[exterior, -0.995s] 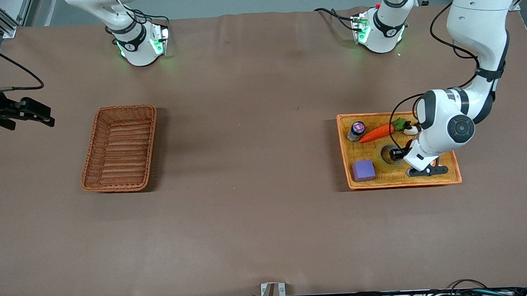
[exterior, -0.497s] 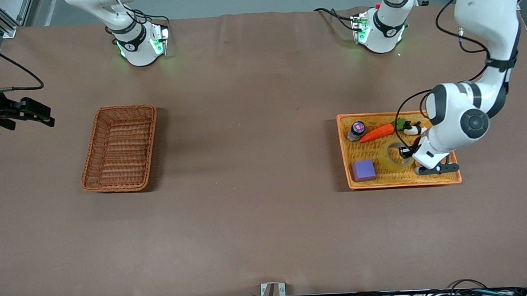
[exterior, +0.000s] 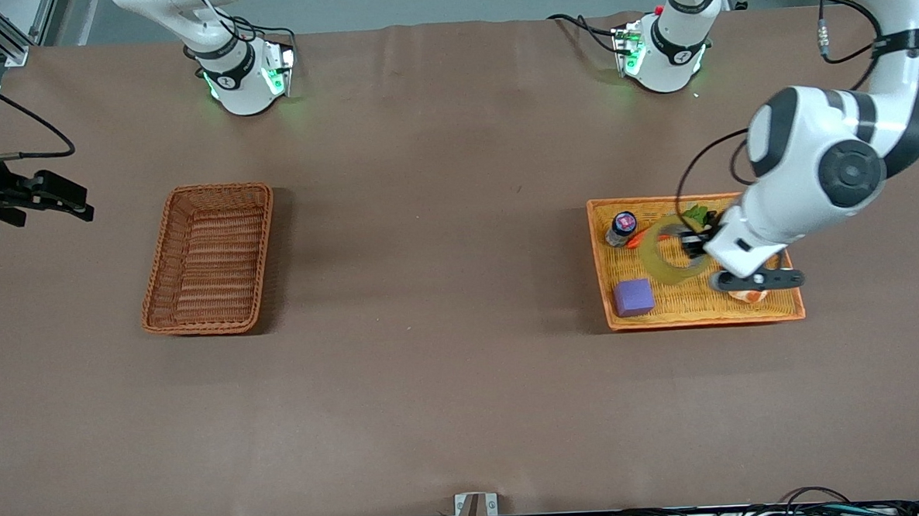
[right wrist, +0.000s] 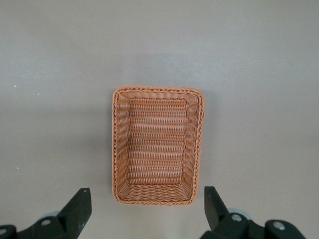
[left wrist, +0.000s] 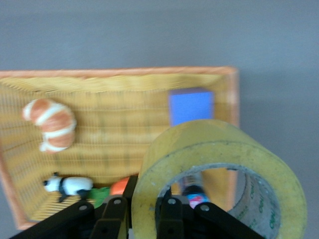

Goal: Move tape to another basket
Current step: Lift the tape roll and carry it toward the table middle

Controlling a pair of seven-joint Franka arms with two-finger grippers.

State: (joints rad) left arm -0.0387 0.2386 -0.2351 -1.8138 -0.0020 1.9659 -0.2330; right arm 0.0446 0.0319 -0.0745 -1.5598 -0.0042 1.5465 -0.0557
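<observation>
The tape (exterior: 653, 263), a yellowish ring, hangs tilted in the air over the orange-yellow basket (exterior: 702, 319). My left gripper (exterior: 692, 245) is shut on its wall, one finger inside the ring and one outside. In the left wrist view the tape (left wrist: 209, 144) fills the foreground, pinched by the gripper (left wrist: 144, 209). The reddish-brown basket (exterior: 210, 257) lies empty toward the right arm's end of the table. My right gripper (exterior: 69, 199) waits open and high past that basket, at the table's end. In the right wrist view its gripper (right wrist: 145, 199) is over the basket (right wrist: 157, 144).
The orange-yellow basket (left wrist: 99, 82) holds a purple block (exterior: 634, 297), a small bottle (exterior: 622, 228), a carrot (left wrist: 119, 186) mostly hidden by the tape, a panda toy (left wrist: 70, 185) and a croissant toy (left wrist: 50, 124). Bare brown table lies between the two baskets.
My left gripper has risen with the tape, lifting it off the orange-yellow basket's floor. The croissant toy now shows beneath the hand. The right arm has not moved.
</observation>
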